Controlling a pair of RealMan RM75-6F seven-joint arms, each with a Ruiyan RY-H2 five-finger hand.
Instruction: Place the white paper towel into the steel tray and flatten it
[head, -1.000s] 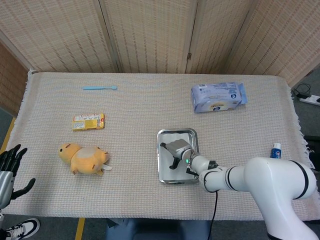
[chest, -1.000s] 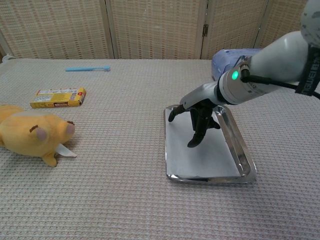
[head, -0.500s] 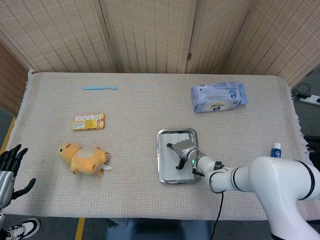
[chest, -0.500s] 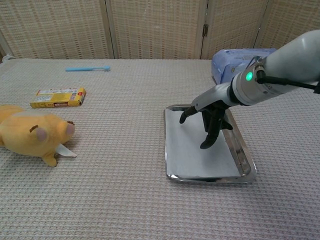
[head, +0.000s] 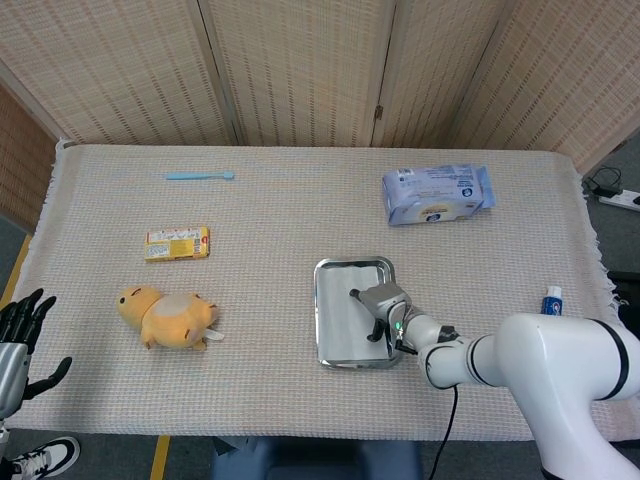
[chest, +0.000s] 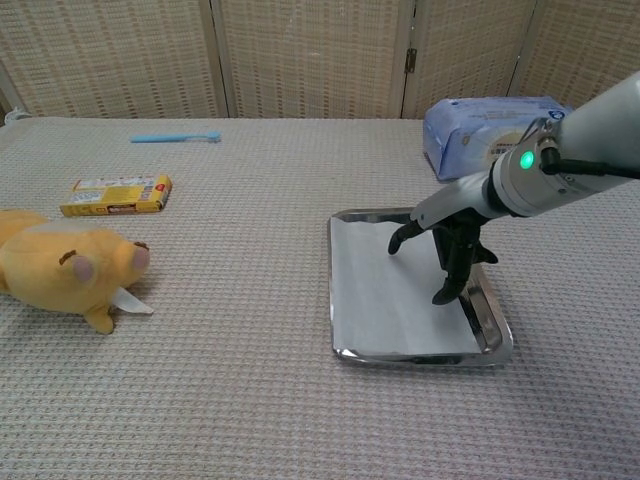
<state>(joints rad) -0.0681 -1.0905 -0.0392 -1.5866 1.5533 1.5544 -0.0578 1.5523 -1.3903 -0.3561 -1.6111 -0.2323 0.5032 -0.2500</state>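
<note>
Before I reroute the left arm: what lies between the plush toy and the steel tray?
Only bare woven tablecloth. Both views show nothing between the plush toy and the steel tray.

The robot's right arm is clad in glossy white shells, thick and rounded, with narrow black bands at the seams between segments. Toward the wrist it narrows into a light grey cylinder carrying a small lit green indicator, and a thin black cable runs along it. The right hand (chest: 447, 253) has a silver-grey back and slender black fingers (chest: 444, 292) with a matte finish. The left hand (head: 17, 333) shows at the frame edge in the head view: a grey metallic body and black, segmented fingers.
</note>
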